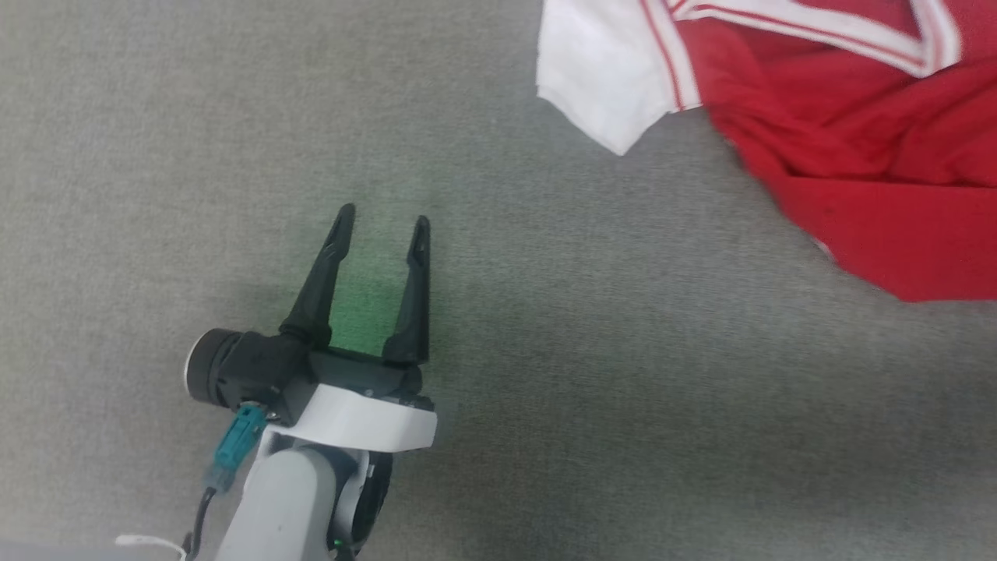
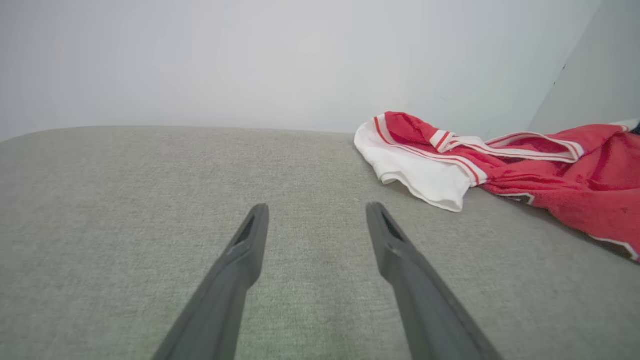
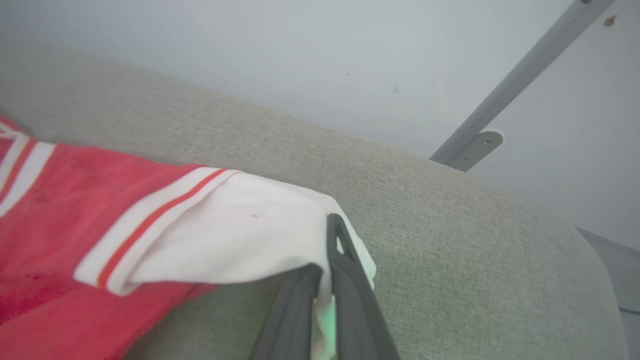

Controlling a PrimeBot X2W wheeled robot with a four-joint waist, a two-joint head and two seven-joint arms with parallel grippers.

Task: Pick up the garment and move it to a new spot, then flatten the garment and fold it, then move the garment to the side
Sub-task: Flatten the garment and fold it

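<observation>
Head view: left gripper (image 1: 384,216) over grey upholstery (image 1: 623,389), jaws wide, holding nothing. Garment (image 1: 857,156) crumpled at upper right, well apart.
Left wrist view: fingers spread; garment lies off to the right.
Right wrist view: right gripper (image 3: 326,260) pinched tight on the garment's white sleeve (image 3: 240,240).

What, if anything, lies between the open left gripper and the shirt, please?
Nothing visible does. Only the bare grey fabric surface separates the left gripper from the shirt, whose white sleeve is the nearest part, ahead and to the right.
</observation>
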